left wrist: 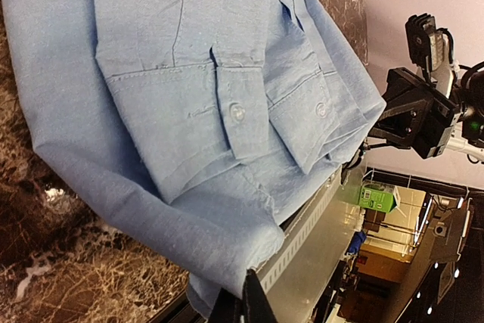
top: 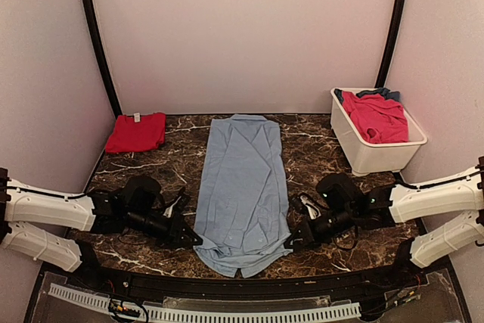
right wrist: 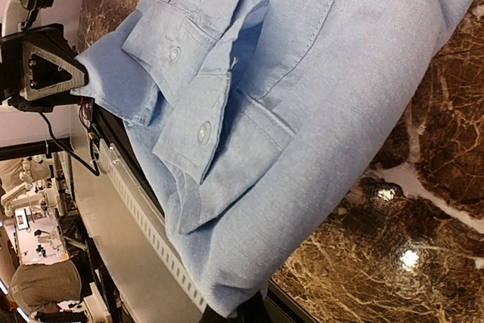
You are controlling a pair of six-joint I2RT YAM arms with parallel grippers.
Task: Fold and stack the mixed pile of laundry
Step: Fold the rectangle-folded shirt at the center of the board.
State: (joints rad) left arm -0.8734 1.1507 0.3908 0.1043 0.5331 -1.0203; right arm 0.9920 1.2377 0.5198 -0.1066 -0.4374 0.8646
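The light-blue shirt [top: 243, 187] lies as a long narrow strip down the middle of the marble table, sleeves folded in and cuffs showing near its front end [left wrist: 189, 96] [right wrist: 287, 96]. My left gripper [top: 193, 240] is shut on the shirt's near left corner, its dark fingertips [left wrist: 246, 300] pinching the hem. On the near right corner my right gripper [top: 291, 243] is shut, with cloth draped over its tips [right wrist: 246, 312]. A folded red garment [top: 136, 132] rests at the back left. Red pieces [top: 376, 115] and a darker blue piece [top: 389, 94] sit in the tub.
The white plastic tub [top: 374, 156] stands at the back right of the table. A black rail and perforated white strip [top: 227, 312] run along the near edge, just under the shirt's front end. Walls close in the back and sides.
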